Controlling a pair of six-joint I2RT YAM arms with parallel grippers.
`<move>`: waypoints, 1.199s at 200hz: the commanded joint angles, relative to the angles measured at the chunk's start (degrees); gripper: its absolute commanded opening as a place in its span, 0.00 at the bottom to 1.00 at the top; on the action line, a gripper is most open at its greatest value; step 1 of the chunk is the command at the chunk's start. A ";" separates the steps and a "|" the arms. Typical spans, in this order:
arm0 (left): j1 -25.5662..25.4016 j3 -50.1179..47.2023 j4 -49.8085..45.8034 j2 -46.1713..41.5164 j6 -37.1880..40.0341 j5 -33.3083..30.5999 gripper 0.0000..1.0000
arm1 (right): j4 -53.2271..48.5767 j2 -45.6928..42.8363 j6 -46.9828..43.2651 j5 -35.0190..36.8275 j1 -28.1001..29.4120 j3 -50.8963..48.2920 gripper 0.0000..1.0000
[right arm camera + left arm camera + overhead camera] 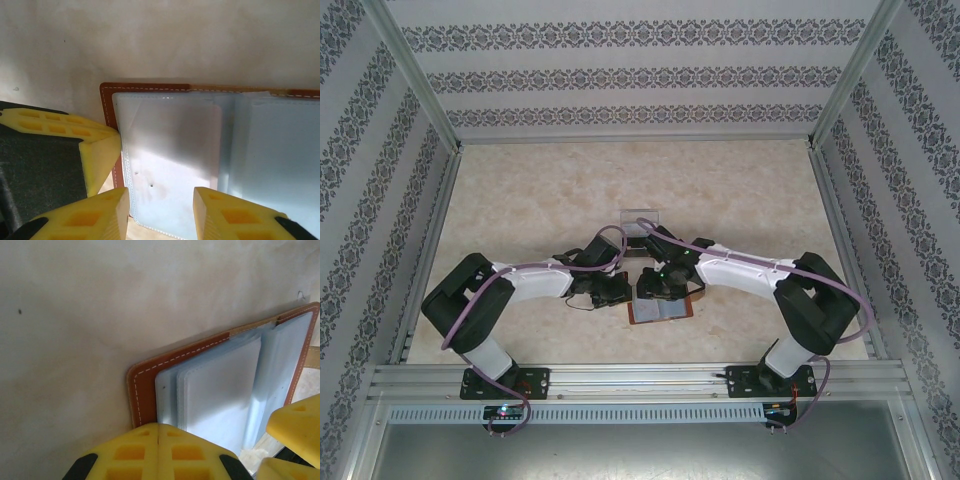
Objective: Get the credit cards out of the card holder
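Observation:
The card holder (661, 313) lies open on the table, brown leather rim (142, 390) around bluish clear sleeves. A pale credit card (172, 135) sits inside the left-hand sleeve; stacked pale sleeves (220, 385) show in the left wrist view. My left gripper (158, 427) is shut, its yellow fingers pressed together at the holder's near left edge, with nothing visible between them. My right gripper (161, 200) is open, its fingertips (116, 207) straddling the near end of the left sleeve. The left gripper's yellow finger (97, 145) touches the holder's left edge.
A clear plastic tray (642, 222) stands just beyond the two grippers. Patterned walls and metal rails enclose the pale table (540, 200). Both arms meet at the table's middle front, wrists close together.

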 commanded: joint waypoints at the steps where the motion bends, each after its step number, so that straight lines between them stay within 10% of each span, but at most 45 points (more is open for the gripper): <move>1: -0.44 -0.16 -2.27 1.06 0.58 -1.92 0.00 | 0.08 1.45 0.63 -0.04 0.81 1.85 0.39; 240: -0.35 0.50 -7.64 2.56 4.06 -4.78 0.00 | 11.15 1.20 4.61 -3.15 2.75 -4.25 0.13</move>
